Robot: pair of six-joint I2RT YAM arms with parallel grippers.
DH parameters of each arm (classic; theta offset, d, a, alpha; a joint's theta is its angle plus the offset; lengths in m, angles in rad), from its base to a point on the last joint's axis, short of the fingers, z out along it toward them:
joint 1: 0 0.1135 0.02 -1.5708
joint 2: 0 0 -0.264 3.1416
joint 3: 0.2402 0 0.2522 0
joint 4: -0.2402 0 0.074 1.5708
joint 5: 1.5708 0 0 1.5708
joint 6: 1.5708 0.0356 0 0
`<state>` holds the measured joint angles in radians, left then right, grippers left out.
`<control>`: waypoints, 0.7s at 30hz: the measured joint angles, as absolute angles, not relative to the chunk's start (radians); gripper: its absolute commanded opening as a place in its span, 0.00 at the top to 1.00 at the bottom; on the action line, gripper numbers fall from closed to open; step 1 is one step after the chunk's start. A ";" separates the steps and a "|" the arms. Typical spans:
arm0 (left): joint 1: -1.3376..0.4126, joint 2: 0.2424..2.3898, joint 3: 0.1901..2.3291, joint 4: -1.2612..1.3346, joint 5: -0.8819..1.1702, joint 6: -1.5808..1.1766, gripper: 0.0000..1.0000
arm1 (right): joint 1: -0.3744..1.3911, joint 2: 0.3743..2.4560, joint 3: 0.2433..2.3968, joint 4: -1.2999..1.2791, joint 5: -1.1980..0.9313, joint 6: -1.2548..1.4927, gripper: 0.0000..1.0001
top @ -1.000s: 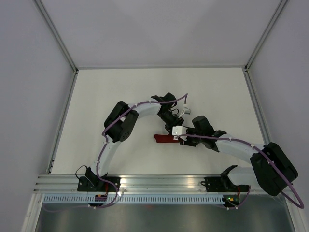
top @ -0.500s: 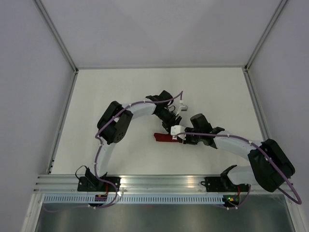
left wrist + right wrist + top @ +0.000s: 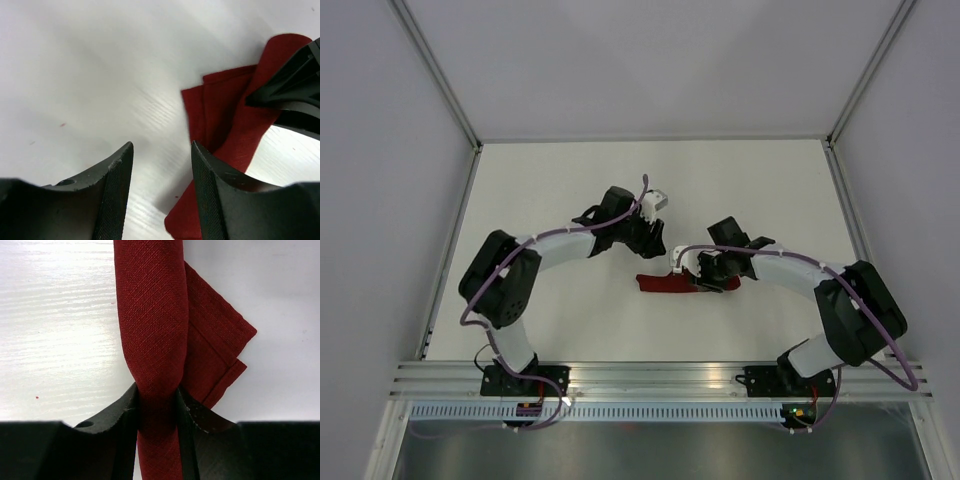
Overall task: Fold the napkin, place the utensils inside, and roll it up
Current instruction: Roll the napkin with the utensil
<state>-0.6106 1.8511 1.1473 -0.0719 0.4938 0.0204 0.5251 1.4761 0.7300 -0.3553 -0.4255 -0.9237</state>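
The right claw (image 3: pixel 156 402) is clamped around the napkin (image 3: pixel 150 315), a dark red cloth rolled into a tight tube running up mid-frame, with a folded corner poking out at right. The left claw (image 3: pixel 161 150) stands partly open and empty, with the cloth's end just to its right on the white counter (image 3: pixel 75 60).

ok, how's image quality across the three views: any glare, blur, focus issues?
Top external: even soft light, no glare, the rolled napkin small but sharp. Left wrist: the left fingers fairly sharp up close, the table motion-blurred and nearly washed out. Right wrist: napkin weave crisp, streaky glare on the table at left, the right fingers dark with little detail.
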 measured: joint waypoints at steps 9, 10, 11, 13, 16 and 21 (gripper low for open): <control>-0.639 1.551 0.770 0.362 0.242 -0.056 0.45 | 0.434 1.726 1.028 -0.694 -0.567 -1.020 0.62; -0.660 1.530 0.743 0.390 0.207 -0.052 0.46 | 0.426 1.752 1.057 -0.727 -0.579 -1.029 0.62; -0.677 1.515 0.723 0.408 0.183 -0.048 0.47 | 0.418 1.783 1.094 -0.768 -0.592 -1.041 0.62; -0.743 1.488 0.685 0.449 0.113 -0.021 0.48 | 0.403 1.843 1.163 -0.847 -0.615 -1.063 0.62; -0.852 1.468 0.652 0.489 0.015 0.048 0.45 | 0.381 1.930 1.260 -0.957 -0.652 -1.096 0.62; -0.979 1.467 0.645 0.505 -0.089 0.181 0.41 | 0.358 2.013 1.346 -1.057 -0.692 -1.119 0.62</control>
<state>-0.9794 1.4673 0.6453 0.5045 -0.0895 0.1806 0.3576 2.0132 1.3460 -1.0573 -0.6922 -1.1187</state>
